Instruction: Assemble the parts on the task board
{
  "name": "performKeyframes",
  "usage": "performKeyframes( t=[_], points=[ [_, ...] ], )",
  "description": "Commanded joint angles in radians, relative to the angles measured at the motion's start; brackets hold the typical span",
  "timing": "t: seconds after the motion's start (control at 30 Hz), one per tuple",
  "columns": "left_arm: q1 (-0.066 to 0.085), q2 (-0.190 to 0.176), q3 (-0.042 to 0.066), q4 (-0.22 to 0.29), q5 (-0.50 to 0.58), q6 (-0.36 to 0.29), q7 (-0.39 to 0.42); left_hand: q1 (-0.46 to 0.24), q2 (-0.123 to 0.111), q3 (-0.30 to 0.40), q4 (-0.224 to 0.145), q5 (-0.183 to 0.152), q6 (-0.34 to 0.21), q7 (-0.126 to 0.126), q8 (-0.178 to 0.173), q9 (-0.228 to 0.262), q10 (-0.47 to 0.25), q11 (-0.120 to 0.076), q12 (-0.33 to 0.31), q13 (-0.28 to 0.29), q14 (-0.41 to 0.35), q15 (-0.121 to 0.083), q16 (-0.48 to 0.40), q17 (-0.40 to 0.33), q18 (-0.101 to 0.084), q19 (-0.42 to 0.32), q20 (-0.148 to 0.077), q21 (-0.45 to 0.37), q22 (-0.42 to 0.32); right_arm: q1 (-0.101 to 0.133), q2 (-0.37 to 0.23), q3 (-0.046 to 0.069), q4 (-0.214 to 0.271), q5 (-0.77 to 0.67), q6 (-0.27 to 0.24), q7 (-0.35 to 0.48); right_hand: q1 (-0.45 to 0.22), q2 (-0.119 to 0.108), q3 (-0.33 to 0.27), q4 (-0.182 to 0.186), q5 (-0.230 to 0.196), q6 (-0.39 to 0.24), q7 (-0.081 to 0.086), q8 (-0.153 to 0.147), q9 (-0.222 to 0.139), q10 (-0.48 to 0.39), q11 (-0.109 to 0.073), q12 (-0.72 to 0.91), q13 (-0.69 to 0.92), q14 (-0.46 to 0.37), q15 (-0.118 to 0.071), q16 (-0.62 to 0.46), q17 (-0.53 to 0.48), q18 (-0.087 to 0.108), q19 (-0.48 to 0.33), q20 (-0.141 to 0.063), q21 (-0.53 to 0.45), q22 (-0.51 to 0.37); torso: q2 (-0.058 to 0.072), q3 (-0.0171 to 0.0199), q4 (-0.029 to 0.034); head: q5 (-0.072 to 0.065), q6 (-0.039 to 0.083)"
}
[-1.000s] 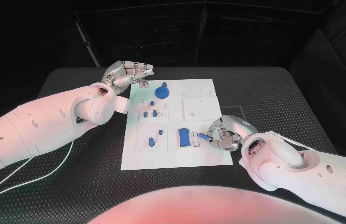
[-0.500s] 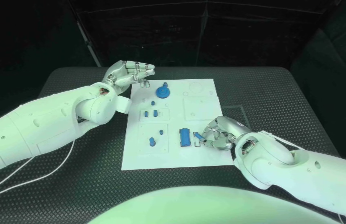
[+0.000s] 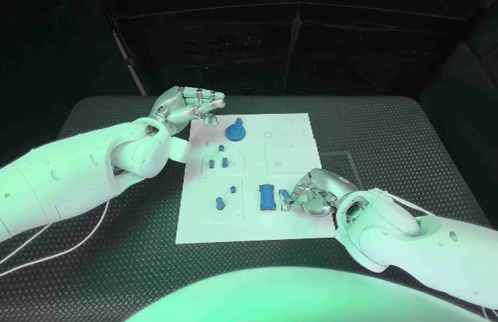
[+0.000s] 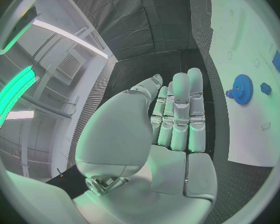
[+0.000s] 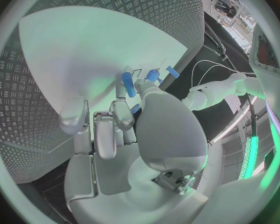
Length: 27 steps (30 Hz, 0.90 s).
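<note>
The white task board (image 3: pixel 293 133) lies in the middle of the black table. On it stand a blue gear (image 3: pixel 235 131) near the far edge, several small blue pegs (image 3: pixel 216 163) on its left half, and a long blue block (image 3: pixel 267 197) near the front. My right hand (image 3: pixel 317 192) hovers over the board's front right part and pinches a small blue part (image 3: pixel 284 194) right beside the block. In the right wrist view that small blue part (image 5: pixel 152 76) sits at the thumb tip of my right hand (image 5: pixel 121 134). My left hand (image 3: pixel 192 106) hovers off the board's far left corner, fingers curled, holding nothing.
The left wrist view has my left hand (image 4: pixel 171 129) beside the board's edge, with the gear (image 4: pixel 242 88) close by. Ribbed black mat (image 3: pixel 114 214) surrounds the board on all sides. A white cable (image 3: pixel 62 243) trails over the mat under my left arm.
My right hand has shifted slightly left with the small blue part, closer to the long blue block. My left hand has stayed where it was.
</note>
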<state>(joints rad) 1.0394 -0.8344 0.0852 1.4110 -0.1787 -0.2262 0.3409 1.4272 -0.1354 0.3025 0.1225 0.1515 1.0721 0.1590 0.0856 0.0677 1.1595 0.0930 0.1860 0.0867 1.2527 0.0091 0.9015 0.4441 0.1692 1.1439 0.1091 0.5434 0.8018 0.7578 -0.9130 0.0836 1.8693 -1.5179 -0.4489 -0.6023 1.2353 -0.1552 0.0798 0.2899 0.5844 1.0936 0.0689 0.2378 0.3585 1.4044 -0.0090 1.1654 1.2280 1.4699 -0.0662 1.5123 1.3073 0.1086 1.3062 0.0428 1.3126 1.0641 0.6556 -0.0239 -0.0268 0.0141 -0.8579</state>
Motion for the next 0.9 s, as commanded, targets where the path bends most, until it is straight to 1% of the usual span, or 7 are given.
performKeyframes(
  t=[0.03,0.17,0.3,0.37,0.47,0.53,0.9],
  points=[
    [0.001,0.001,0.001,0.002,0.003,0.012,0.001,0.003,0.006,-0.005,-0.002,-0.004,-0.003,0.005,-0.006,-0.001,-0.005,0.000,0.004,-0.001,-0.005,0.002,-0.006,-0.002,0.013,0.002,0.005,-0.005,-0.002,0.001,0.002,0.000,0.002,0.004,0.013,-0.004,-0.028,0.001,-0.024,0.000,-0.017,0.010,-0.001,-0.005,0.002,0.009,0.000,0.004,0.002,0.079,-0.005,0.007,0.152,-0.010,0.005,-0.001,0.001,0.001,0.000,0.0002,-0.0011,0.001,0.000],
    [0.001,0.001,0.001,0.001,0.003,0.013,0.000,0.003,0.006,-0.005,-0.002,-0.004,-0.003,0.005,-0.006,-0.001,-0.005,0.000,0.004,-0.001,-0.005,0.002,-0.006,-0.002,0.013,0.002,0.005,-0.005,-0.002,0.001,0.004,0.000,0.002,0.004,0.011,-0.003,-0.037,0.006,-0.038,0.000,-0.031,0.010,-0.002,-0.005,0.004,0.010,-0.001,0.006,0.004,0.079,-0.006,0.007,0.153,-0.010,0.006,-0.002,0.001,0.003,0.000,0.0003,-0.0007,0.003,0.004],
    [0.001,0.001,0.001,0.002,0.003,0.015,-0.001,0.003,0.006,-0.005,-0.002,-0.004,-0.003,0.005,-0.006,-0.001,-0.005,0.000,0.004,-0.001,-0.005,0.002,-0.006,-0.002,0.013,0.002,0.005,-0.005,-0.002,0.001,0.006,0.000,0.003,0.004,0.007,-0.003,-0.045,0.009,-0.050,0.000,-0.038,0.011,-0.002,-0.006,0.006,0.010,-0.001,0.006,0.004,0.079,-0.006,0.007,0.153,-0.010,0.006,-0.002,0.000,0.001,0.001,0.0001,0.0006,0.006,0.004],
    [0.001,0.000,0.001,0.002,0.003,0.015,-0.002,0.002,0.006,-0.006,-0.001,-0.004,-0.003,0.005,-0.006,-0.001,-0.006,0.000,0.004,-0.001,-0.005,0.002,-0.006,-0.002,0.013,0.002,0.005,-0.006,-0.002,0.001,0.006,0.000,0.003,0.004,0.005,-0.004,-0.068,0.016,-0.069,0.001,-0.067,0.012,-0.003,-0.006,0.007,0.009,-0.001,0.005,0.004,0.079,-0.006,0.006,0.152,-0.010,0.006,-0.002,0.000,0.001,0.001,-0.0005,0.0001,0.007,0.004],
    [0.001,0.000,0.001,0.001,0.003,0.016,-0.003,0.002,0.006,-0.006,-0.001,-0.004,-0.003,0.005,-0.006,-0.001,-0.006,0.000,0.004,-0.001,-0.005,0.002,-0.006,-0.002,0.013,0.002,0.005,-0.006,-0.002,0.001,0.007,0.000,0.004,0.004,-0.002,-0.004,-0.103,0.030,-0.112,0.002,-0.146,0.012,-0.005,-0.007,0.012,0.009,-0.002,0.005,0.005,0.079,-0.007,0.006,0.151,-0.010,0.006,-0.003,-0.001,0.001,0.000,-0.0002,-0.0006,0.007,0.002],
    [0.001,0.000,0.001,0.001,0.003,0.016,-0.004,0.002,0.006,-0.006,-0.001,-0.004,-0.003,0.005,-0.006,-0.001,-0.006,0.000,0.004,-0.001,-0.005,0.002,-0.006,-0.002,0.013,0.002,0.005,-0.006,-0.002,0.001,0.007,0.000,0.005,0.004,-0.005,-0.005,-0.111,0.036,-0.129,0.002,-0.167,0.012,-0.005,-0.007,0.014,0.009,-0.002,0.005,0.006,0.079,-0.007,0.006,0.151,-0.010,0.006,-0.003,-0.001,0.002,0.000,0.0002,-0.0003,0.007,0.002],
    [0.001,-0.001,0.001,0.002,0.003,0.017,-0.005,0.002,0.006,-0.006,-0.001,-0.004,-0.003,0.005,-0.006,-0.001,-0.006,0.000,0.004,-0.001,-0.005,0.002,-0.006,-0.002,0.013,0.002,0.005,-0.006,-0.002,0.001,0.008,0.000,0.011,0.004,-0.022,-0.002,-0.127,0.054,-0.158,0.003,-0.192,0.019,-0.008,-0.003,0.021,0.012,-0.004,0.010,0.010,0.080,-0.009,0.007,0.155,-0.010,0.007,-0.004,-0.001,0.004,0.001,0.0006,-0.0004,0.004,0.001]
  ],
)
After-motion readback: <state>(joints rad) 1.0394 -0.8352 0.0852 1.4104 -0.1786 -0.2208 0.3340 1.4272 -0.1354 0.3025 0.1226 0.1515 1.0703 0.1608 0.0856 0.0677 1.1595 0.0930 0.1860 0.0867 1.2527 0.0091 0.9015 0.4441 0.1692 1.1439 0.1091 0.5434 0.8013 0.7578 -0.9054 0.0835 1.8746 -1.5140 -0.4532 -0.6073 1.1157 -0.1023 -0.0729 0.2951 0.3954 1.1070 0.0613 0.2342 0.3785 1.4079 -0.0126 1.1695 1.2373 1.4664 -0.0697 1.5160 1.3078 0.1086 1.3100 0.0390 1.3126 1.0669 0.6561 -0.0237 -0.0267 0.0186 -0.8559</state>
